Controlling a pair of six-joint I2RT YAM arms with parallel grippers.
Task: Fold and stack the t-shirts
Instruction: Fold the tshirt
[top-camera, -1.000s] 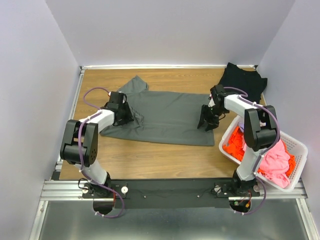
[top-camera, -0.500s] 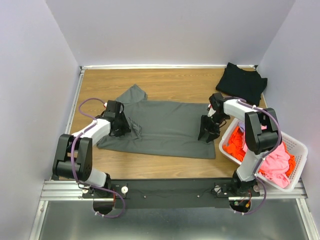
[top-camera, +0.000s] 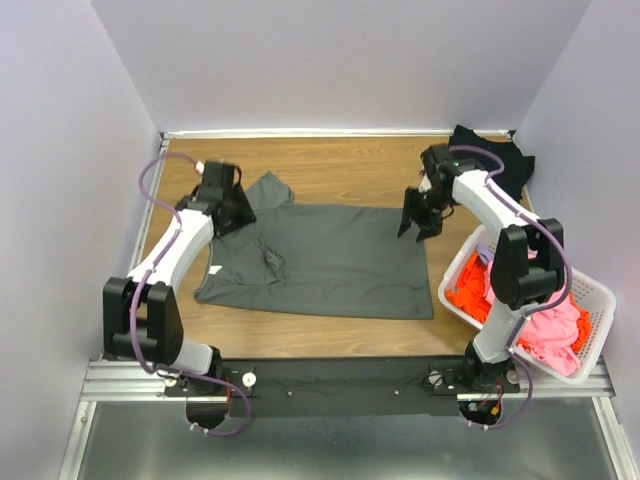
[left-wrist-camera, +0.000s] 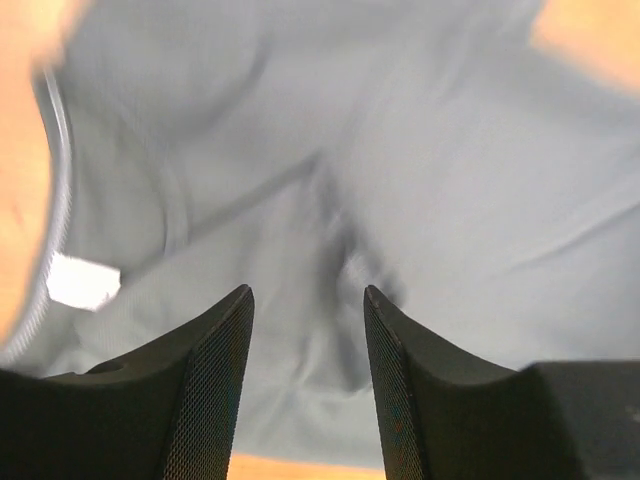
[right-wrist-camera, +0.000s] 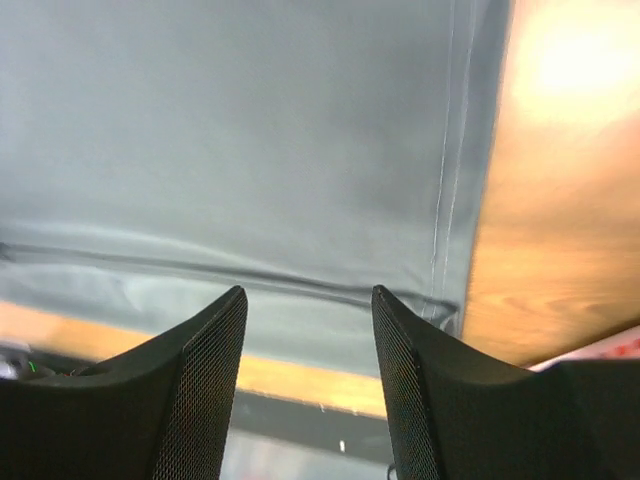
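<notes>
The dark grey t-shirt (top-camera: 330, 255) is spread flat on the middle of the surface (top-camera: 340, 165). Smoothing is judged done and folding not yet begun. The left end effector (top-camera: 238, 215) is held open and empty over the far sleeve, and the right end effector (top-camera: 410, 226) is likewise open above the far hem corner. A grasp of both far edges is called for next. Since a second ago, both arms have been carried away from their bases.
</notes>
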